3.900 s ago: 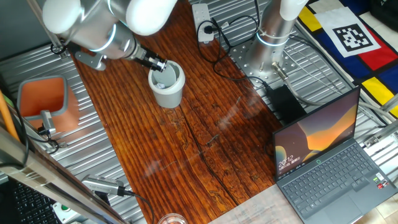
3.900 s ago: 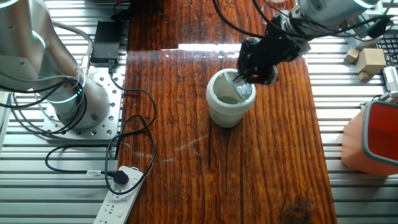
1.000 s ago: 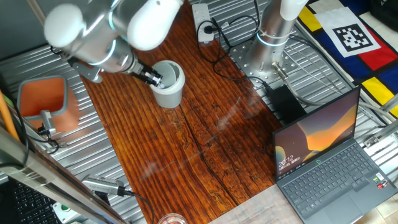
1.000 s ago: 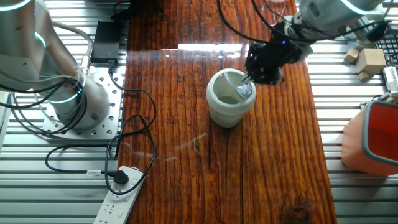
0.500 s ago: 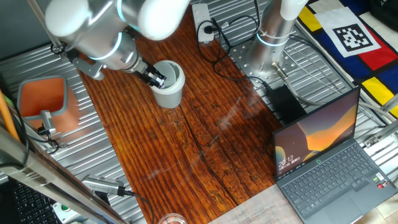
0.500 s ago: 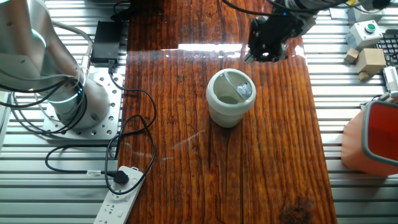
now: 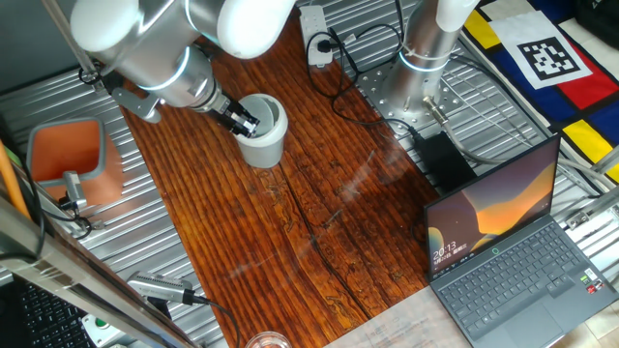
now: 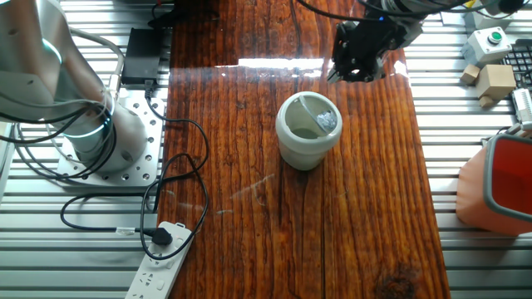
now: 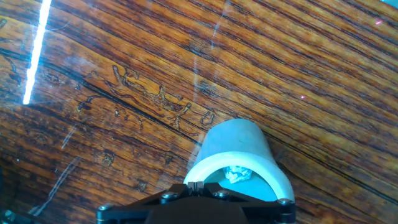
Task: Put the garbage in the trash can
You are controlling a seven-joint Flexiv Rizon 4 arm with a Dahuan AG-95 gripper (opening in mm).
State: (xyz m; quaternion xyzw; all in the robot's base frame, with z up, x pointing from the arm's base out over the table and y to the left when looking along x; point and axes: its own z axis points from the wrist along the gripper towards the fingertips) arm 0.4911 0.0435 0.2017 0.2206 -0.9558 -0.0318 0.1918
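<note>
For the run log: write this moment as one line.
garbage: inside trash can | gripper: above and beside can, closed, holding nothing | task: deposit done

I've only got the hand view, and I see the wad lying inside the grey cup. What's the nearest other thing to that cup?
Observer: A white power strip, at the edge of the wooden board.
Operator: Where's the gripper relative to the cup?
Observer: In the other fixed view the gripper is off to one side of the trash can, not over its opening.
Operator: Anything at the board's end?
Observer: An open laptop, screen lit.
</note>
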